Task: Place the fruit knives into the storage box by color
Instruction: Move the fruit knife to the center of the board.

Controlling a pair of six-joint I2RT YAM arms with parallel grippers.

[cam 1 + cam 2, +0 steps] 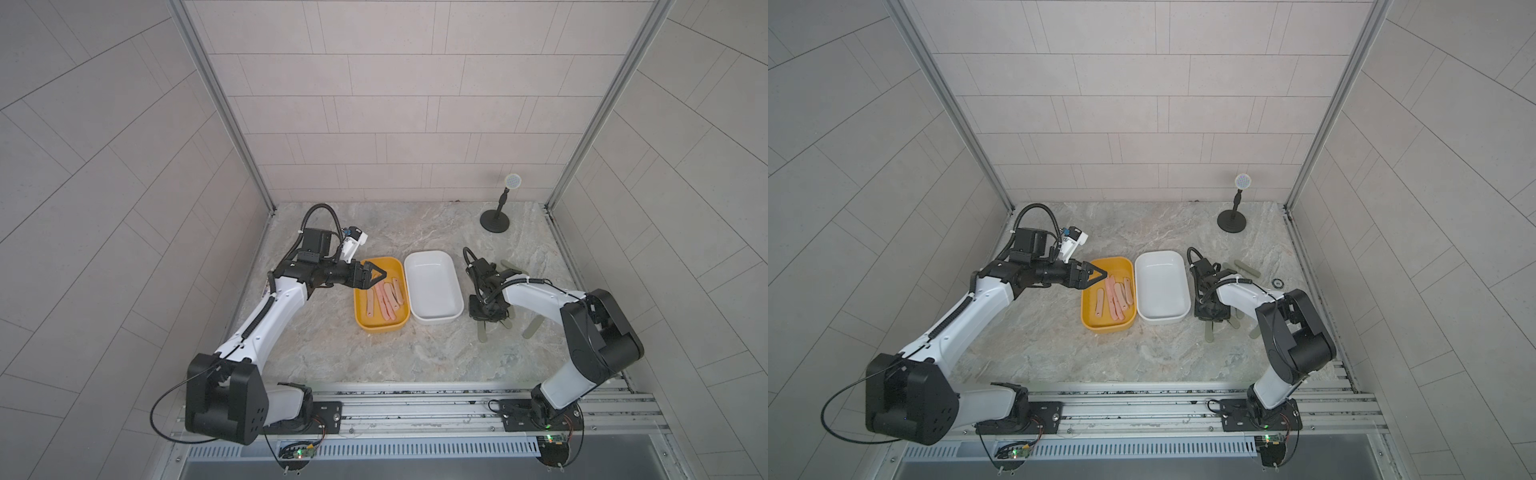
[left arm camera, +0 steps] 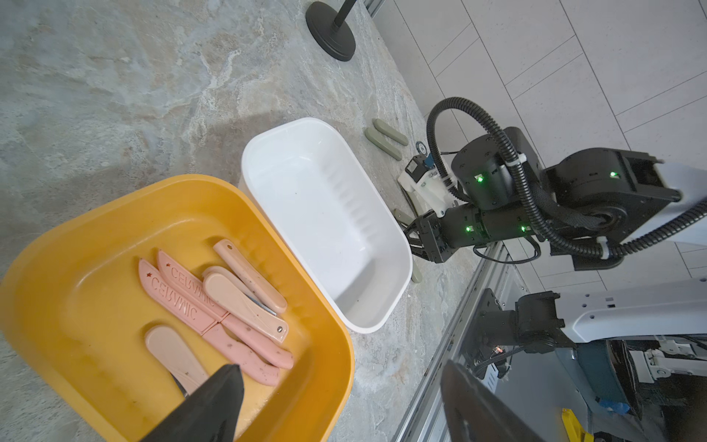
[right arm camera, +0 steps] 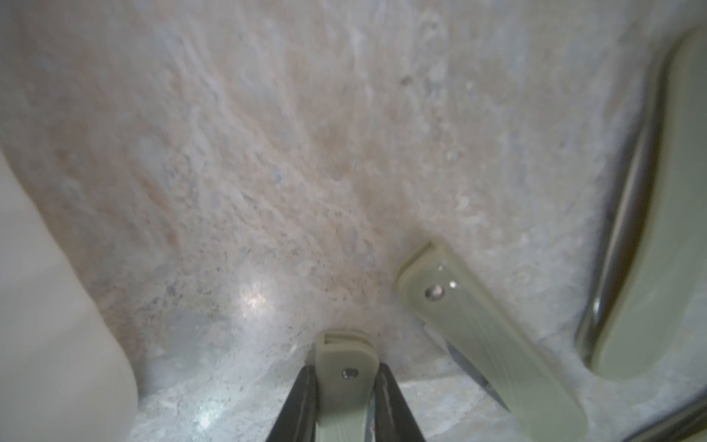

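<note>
right gripper (image 3: 345, 373) is down at the table (image 3: 267, 172), fingers clamped across the pivot end of a green knife (image 3: 340, 354). the grip sits near one end, so i'd lift straight up and slow, since the long end may swing. a second green knife (image 3: 486, 344) lies just beside it, not touching as far as i can tell, so no sideways drag. loose green knives (image 1: 532, 328) lie around that wrist. next out, the white box (image 1: 434, 319) is empty and near the arm: clear its rim, go low, then let go. the yellow box (image 1: 357, 307) just beside it holds the pink knives (image 2: 214, 302). left gripper (image 1: 377, 275) hangs over it, jaws apart, holding nothing, so stay clear. far green knives (image 1: 509, 264) lie behind the right arm.
</note>
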